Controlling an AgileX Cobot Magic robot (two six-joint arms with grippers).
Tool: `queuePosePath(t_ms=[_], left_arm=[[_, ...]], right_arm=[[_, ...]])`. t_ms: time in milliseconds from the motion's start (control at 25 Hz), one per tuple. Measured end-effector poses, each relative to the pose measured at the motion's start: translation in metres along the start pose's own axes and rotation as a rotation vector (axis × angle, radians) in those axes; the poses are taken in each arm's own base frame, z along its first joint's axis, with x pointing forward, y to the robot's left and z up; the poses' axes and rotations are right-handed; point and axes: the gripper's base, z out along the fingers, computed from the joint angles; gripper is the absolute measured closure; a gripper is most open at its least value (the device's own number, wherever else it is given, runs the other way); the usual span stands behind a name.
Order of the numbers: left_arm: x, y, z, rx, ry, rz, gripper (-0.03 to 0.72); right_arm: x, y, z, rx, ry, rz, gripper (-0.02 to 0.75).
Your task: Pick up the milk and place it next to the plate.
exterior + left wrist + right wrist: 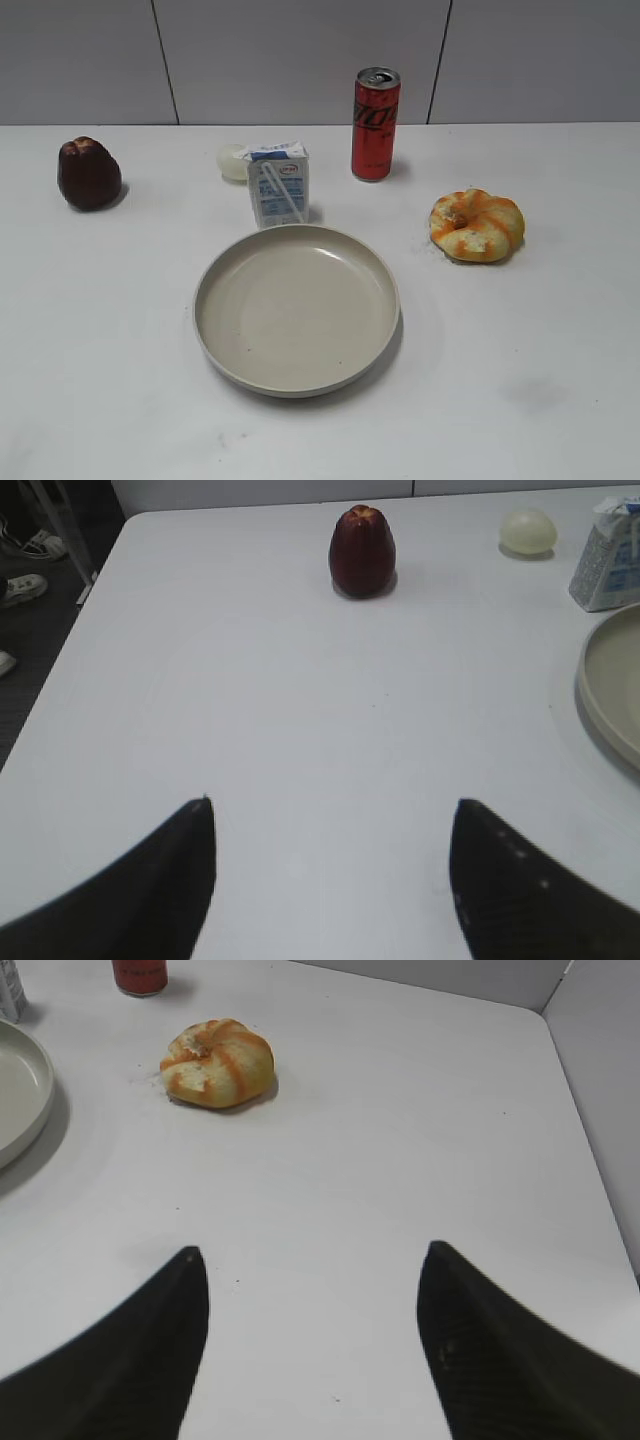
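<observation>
The milk (277, 184), a small white carton with blue print and a straw on its side, stands upright just behind the beige plate (215, 330). In the left wrist view the milk (607, 560) is at the far right edge above the plate's rim (600, 695). In the right wrist view the plate's rim (35, 1100) shows at the left, with a sliver of the milk (10, 990) at the top left corner. My left gripper (333, 805) is open and empty over bare table. My right gripper (312, 1250) is open and empty too. Neither gripper shows in the exterior view.
A red can (375, 124) stands behind and right of the milk. A pale egg (232, 161) lies just left of the carton. A dark red fruit (88, 173) sits far left, a glazed bun (477, 225) to the right. A grey wall (600, 1080) borders the table's right side.
</observation>
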Motion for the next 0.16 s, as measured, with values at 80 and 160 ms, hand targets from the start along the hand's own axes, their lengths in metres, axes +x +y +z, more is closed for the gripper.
queuePosePath(t_ms=[80, 160], left_arm=[[0.0000, 0.0000, 0.0000, 0.000, 0.000, 0.000, 0.141], [0.0000, 0.0000, 0.0000, 0.000, 0.000, 0.000, 0.141]], right_arm=[[0.0000, 0.0000, 0.0000, 0.000, 0.000, 0.000, 0.241], [0.0000, 0.0000, 0.0000, 0.000, 0.000, 0.000, 0.241]])
